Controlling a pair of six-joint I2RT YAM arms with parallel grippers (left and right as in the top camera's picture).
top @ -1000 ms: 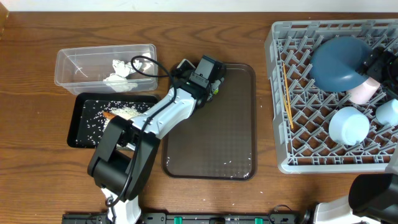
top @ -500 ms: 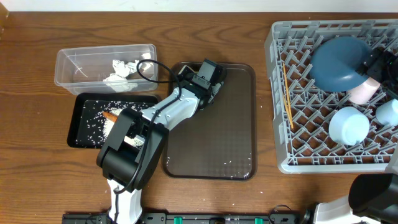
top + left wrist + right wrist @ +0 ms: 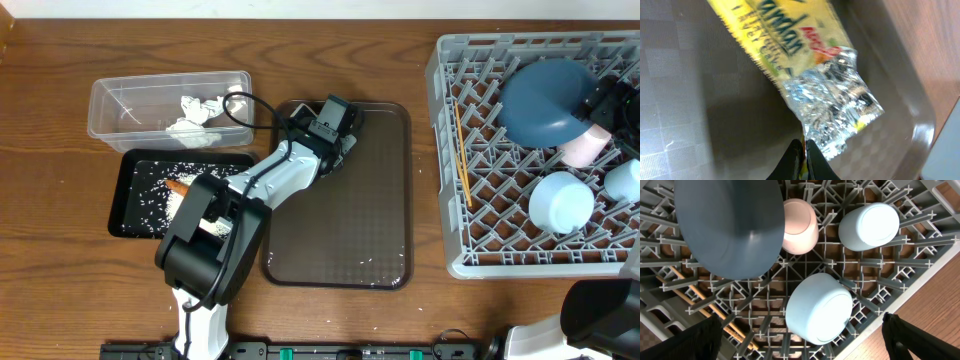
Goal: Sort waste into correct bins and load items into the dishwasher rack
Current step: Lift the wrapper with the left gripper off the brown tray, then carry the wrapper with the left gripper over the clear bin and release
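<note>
My left gripper is shut on the crinkled clear end of the yellow-green printed wrapper, which lies on the brown serving tray. In the overhead view the left gripper sits at that tray's upper left and hides the wrapper. My right gripper hangs open over the dishwasher rack, right above the upturned small light-blue bowl. The rack also holds the dark-blue bowl, a pink cup, a pale-blue cup and chopsticks.
The clear tub at the upper left holds crumpled tissue. Just below it the black tray carries rice and an orange stick. A few rice grains lie at the brown tray's lower edge.
The left jaws have closed onto the wrapper's end. The left arm swung slightly and settled over the brown tray's upper left. The right arm has not moved.
</note>
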